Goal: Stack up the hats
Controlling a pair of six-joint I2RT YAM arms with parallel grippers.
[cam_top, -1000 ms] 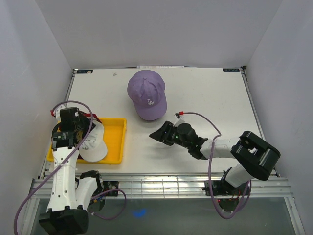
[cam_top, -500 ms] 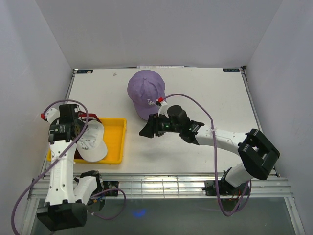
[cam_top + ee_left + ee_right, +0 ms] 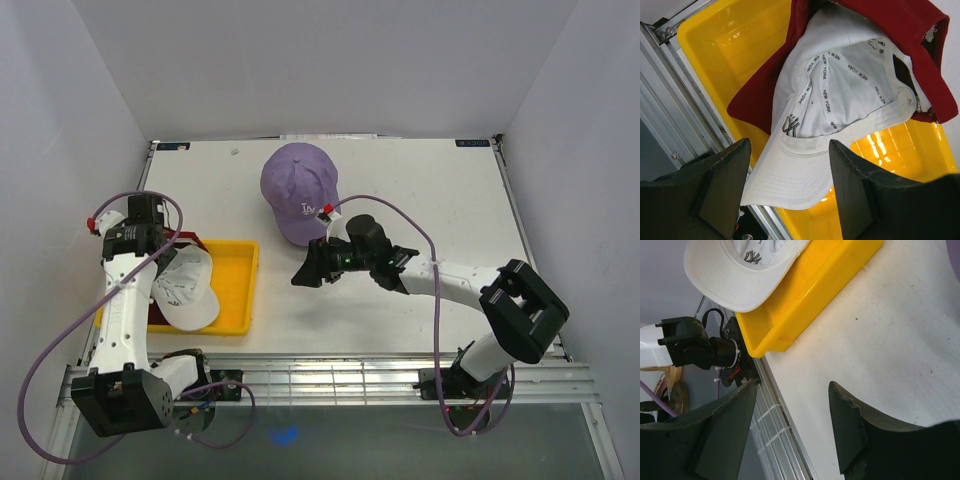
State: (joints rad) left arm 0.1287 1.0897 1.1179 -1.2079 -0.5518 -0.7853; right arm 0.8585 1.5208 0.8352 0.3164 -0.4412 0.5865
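Hovering above white hat [image 3: 840,100] in yellow tray [image 3: 730,45], left claw [image 3: 787,150] spread; right claw [image 3: 792,390] spread too.

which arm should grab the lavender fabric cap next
Right. The right gripper, open, is close to the brim of the lavender fabric baseball cap; the left gripper hangs open over the white fabric cap in the yellow rectangular tray, farther off.
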